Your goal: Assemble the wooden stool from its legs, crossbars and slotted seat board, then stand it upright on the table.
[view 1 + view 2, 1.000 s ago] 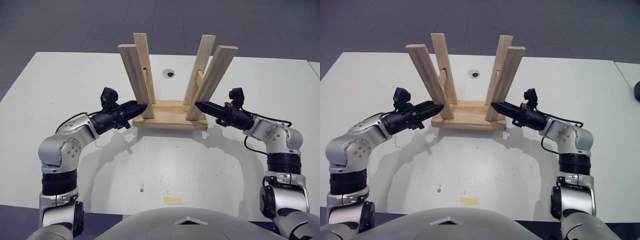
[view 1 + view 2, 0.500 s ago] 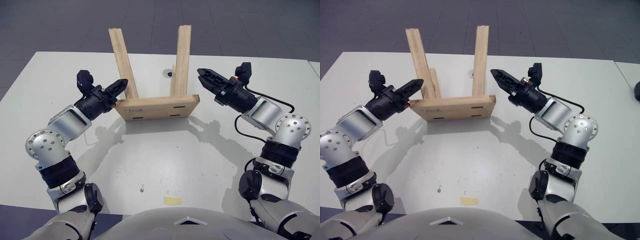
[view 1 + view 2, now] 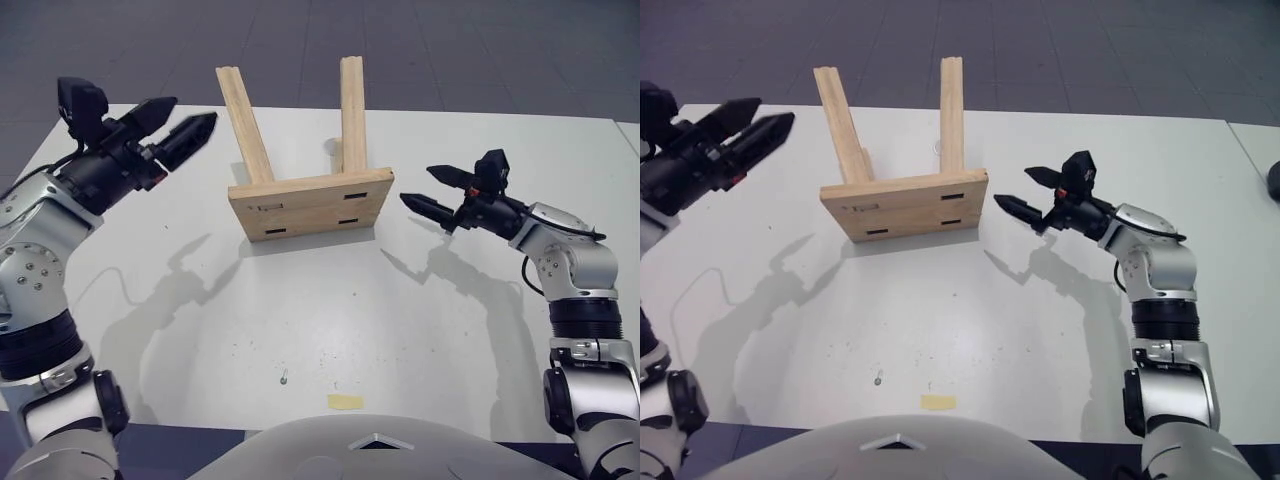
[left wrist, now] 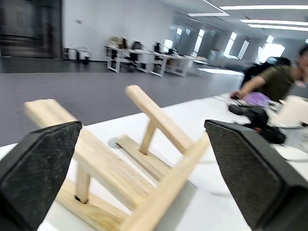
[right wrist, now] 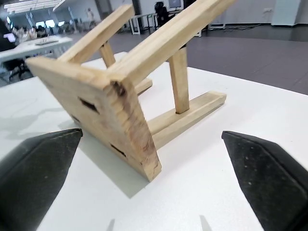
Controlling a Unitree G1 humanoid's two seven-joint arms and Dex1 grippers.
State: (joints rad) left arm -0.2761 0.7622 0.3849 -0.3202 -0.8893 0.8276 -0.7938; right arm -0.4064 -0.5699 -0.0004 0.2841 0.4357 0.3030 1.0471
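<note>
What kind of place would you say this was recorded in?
Probably an open-plan office or lab: rows of desks stand behind the white table, with ceiling strip lights and a grey tiled floor.

Brightly and evenly lit from overhead. Soft-edged grey shadows on the white table (image 3: 330, 320): a narrow band along the near edge of the stool (image 3: 310, 205), paler forked shapes on the robot's side of the left gripper (image 3: 194, 109) and right gripper (image 3: 416, 184). Ceiling light strips (image 4: 250, 7) glowing in the left wrist view, far windows (image 4: 270, 49) washed out white.
</note>
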